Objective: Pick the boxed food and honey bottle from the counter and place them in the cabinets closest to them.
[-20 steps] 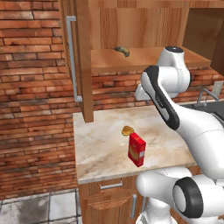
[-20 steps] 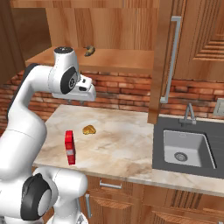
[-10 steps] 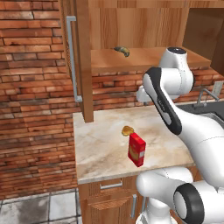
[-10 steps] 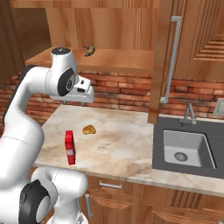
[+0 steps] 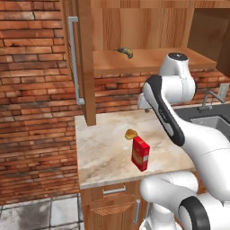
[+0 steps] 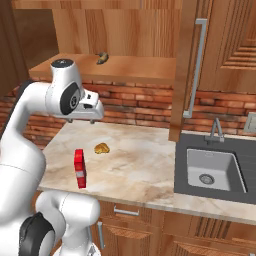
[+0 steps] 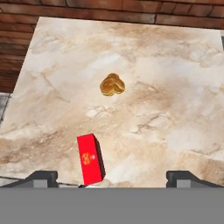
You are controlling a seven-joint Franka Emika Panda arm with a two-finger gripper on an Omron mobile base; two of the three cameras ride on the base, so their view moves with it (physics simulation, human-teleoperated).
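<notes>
A simulated kitchen, with the counter spread in beige marble beneath the open cabinets; on the cabinet shelf lies a dark, curved thing, toward the back; the white arm's hand hangs above the counter just below the shelf edge, looking down at the stone; on the counter stands the boxed food, upright near the front edge, with a golden-brown round lump just behind it and apart from it; in the hand view the gripper shows its two dark tips spread wide with nothing between them, and the red carton stands low and left of centre, nearer the left tip than the right; its long axis runs vertical, its narrow width turned somewhat askew to the line of the tips; the next reach likely calls for a descent forward and a slight shift toward that side.
</notes>
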